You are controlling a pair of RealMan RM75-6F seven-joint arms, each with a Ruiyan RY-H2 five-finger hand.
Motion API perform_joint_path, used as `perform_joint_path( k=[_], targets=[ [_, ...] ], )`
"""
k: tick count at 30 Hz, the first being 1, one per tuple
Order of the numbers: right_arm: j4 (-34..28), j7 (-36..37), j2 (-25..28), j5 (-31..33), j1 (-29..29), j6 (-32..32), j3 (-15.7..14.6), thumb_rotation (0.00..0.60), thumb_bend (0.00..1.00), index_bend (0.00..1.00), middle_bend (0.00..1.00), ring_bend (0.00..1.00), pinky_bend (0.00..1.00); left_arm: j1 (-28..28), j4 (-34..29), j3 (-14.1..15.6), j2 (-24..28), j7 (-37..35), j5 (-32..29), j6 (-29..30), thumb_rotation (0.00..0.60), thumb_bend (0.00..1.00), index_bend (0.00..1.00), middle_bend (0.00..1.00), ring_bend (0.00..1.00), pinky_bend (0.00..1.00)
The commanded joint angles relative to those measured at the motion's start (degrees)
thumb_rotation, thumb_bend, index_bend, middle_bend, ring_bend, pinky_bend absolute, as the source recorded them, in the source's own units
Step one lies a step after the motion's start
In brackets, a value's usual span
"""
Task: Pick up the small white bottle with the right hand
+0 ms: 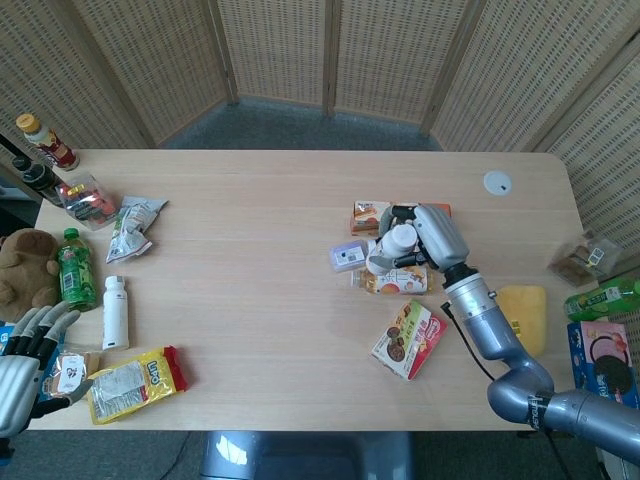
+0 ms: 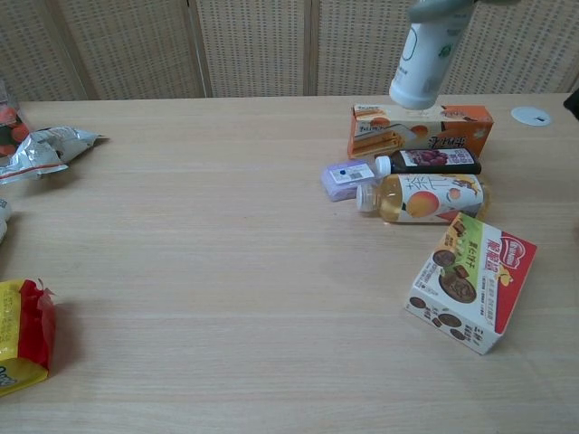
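My right hand (image 1: 432,238) grips the small white bottle (image 1: 392,248) and holds it well above the table, over the cluster of drinks and boxes. In the chest view only the bottle's lower body (image 2: 425,63) shows at the top edge, with a fingertip (image 2: 441,9) across it; the rest of the hand is cut off. My left hand (image 1: 25,365) hangs off the table's near left corner with its fingers spread and nothing in it.
Below the lifted bottle lie an orange box (image 2: 421,128), a dark juice bottle (image 2: 430,161), a peach tea bottle (image 2: 421,197) and a purple packet (image 2: 346,178). A snack box (image 2: 470,282) stands nearer. Another white bottle (image 1: 115,311), a green bottle (image 1: 72,268) and snack bags (image 1: 132,380) sit left.
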Motion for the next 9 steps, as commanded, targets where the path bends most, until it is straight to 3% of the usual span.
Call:
perform_joint_path(
  k=[1,9],
  targets=[
    [-1.5,-0.8,1.6,0.5,-0.2,0.9,0.7,0.6,0.05,0.7,0.98,0.97,0.94,0.0,-0.1,0.0,-0.1,0.2,0.2,0.0,0.6,0.22,0.12,0.07,0.0,0.0],
    [-3.6,-1.9,3.7,1.3,-0.3,1.8,0.8,0.6,0.05,0.71,0.98,0.97,0.94,-0.1,-0.1,0.0,-0.2,0.1,0.3,-0.1,0.6,0.22,0.12,0.07,0.0,0.0]
  ],
)
